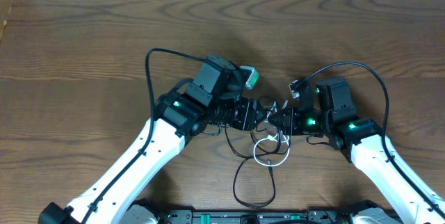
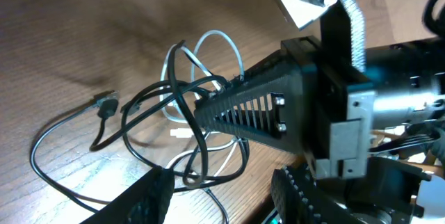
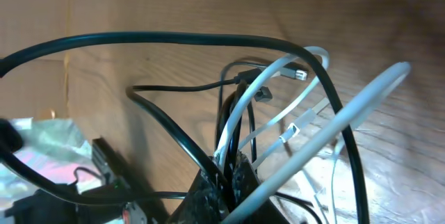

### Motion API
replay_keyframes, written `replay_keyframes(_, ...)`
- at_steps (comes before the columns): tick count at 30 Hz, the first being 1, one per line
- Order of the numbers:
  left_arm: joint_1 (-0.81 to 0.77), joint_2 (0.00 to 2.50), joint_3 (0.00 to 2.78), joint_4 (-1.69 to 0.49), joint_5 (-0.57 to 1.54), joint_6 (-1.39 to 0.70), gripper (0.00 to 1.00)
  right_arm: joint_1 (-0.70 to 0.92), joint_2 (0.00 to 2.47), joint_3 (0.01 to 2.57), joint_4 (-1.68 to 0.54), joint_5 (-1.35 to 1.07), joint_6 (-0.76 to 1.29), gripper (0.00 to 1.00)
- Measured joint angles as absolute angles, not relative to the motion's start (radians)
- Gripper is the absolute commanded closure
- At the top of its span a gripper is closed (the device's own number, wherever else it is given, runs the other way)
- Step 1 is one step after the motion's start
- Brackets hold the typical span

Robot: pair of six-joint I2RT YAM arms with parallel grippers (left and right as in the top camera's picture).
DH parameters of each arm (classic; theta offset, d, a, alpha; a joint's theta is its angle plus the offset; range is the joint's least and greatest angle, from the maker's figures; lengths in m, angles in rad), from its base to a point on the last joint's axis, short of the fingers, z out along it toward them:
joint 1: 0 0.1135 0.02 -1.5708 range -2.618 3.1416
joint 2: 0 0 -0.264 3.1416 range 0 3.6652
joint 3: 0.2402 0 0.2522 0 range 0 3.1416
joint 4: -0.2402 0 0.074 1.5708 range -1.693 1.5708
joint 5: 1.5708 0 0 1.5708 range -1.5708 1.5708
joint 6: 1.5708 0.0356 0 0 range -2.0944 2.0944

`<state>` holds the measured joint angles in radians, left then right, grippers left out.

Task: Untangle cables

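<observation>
Right end effector (image 3: 224,174) pinches the knotted cables (image 1: 271,138) at tabletop (image 1: 104,43) centre; left end effector (image 2: 222,186) stands spread just beside it. Light, limp and probably slick, they look best gripped beside a plug (image 2: 106,103).

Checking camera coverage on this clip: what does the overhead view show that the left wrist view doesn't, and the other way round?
Overhead only: the left arm and right arm at full length, and the black cable trailing a long loop toward the robot's side.
Left wrist only: the black plug and a small white plug lying on the table, and the right gripper pinched shut on the black cable.
Both: the white cable looped through the black one.
</observation>
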<state>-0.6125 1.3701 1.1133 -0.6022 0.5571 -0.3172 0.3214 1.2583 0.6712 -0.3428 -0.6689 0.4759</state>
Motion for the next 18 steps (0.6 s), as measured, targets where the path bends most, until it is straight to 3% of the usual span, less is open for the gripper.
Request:
replay_keyframes(2,-0.616,1.392,1.113,-0.6,0.55,-0.317,0.5,0.321,1.258,0.671,-0.328,-0.693,0.473,0.99)
replay_keyframes(3,-0.616,1.404,1.113,-0.597,0.547,-0.317,0.57,0.321,1.258,0.671,-0.32,-0.706,0.472,0.99)
replay_keyframes(6,-0.616,1.443,1.113,-0.581,0.543,-0.321,0.92,0.321,1.258,0.671,-0.308,-0.736,0.47,0.99)
replay_keyframes(9,-0.616,1.471,1.113,-0.571,0.543,-0.315,0.92,0.321,1.258,0.671,-0.319,-0.744,0.467,0.89)
replay_keyframes(13,-0.608,1.474,1.113,-0.572,0.543,-0.315,0.93,0.322,1.258,0.672,-0.419,-0.65,0.463,0.87)
replay_keyframes(18,-0.554,1.447,1.113,-0.579,0.554,-0.315,0.93,0.322,1.258,0.67,-0.626,-0.345,0.479,0.91)
